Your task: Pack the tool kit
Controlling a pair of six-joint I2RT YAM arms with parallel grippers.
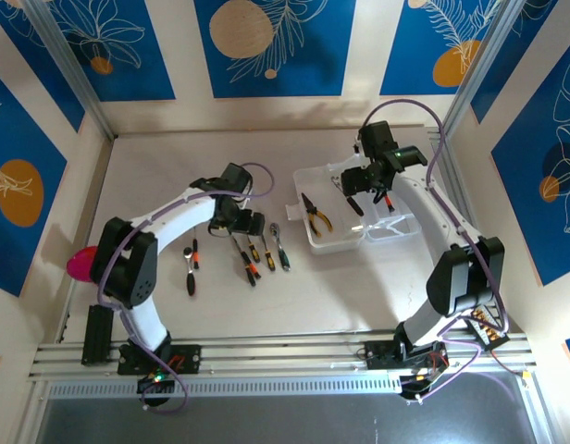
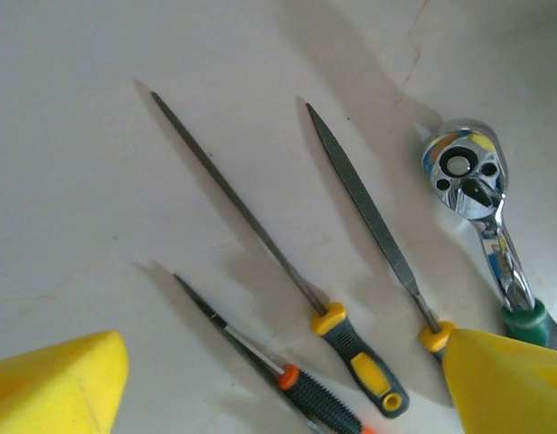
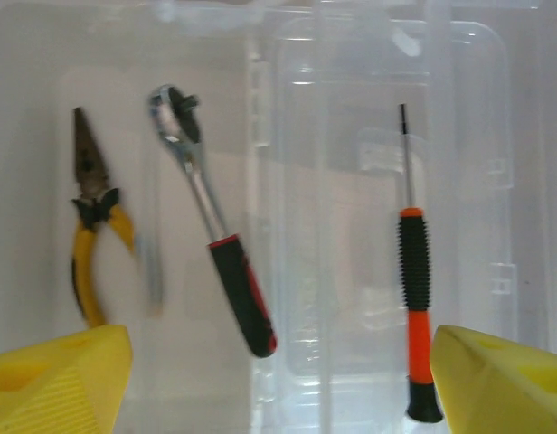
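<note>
- Yellow fingertips [image 2: 61, 384] of left gripper [image 2: 283, 380]: spread wide, nothing held, low over the tool row.
- Files [image 2: 260, 235]: three, thin, side by side on the table [image 1: 174, 166], tips pointing away; one handle yellow-black, one file partly under an orange-black screwdriver, and the third is hidden behind the right-hand finger.
- Green ratchet [image 2: 482, 208]: just beside the files, chrome head away from the camera.
- Box [image 1: 336, 236]: clear, lid open, right of table centre.
- Pliers [image 3: 89, 226]: yellow-handled, inside the box.
- Red ratchet [image 3: 215, 244]: inside the box, beside the pliers.
- Screwdriver [image 3: 414, 307]: orange-black, on the adjoining clear half.
- Right gripper [image 3: 278, 380]: jaws wide apart, empty, above the box.
- Left arm [image 1: 165, 231]: elbow bent, forearm angled right toward the tool row.
- Right arm [image 1: 433, 231]: reaching forward and leftward, wrist over the box.
</note>
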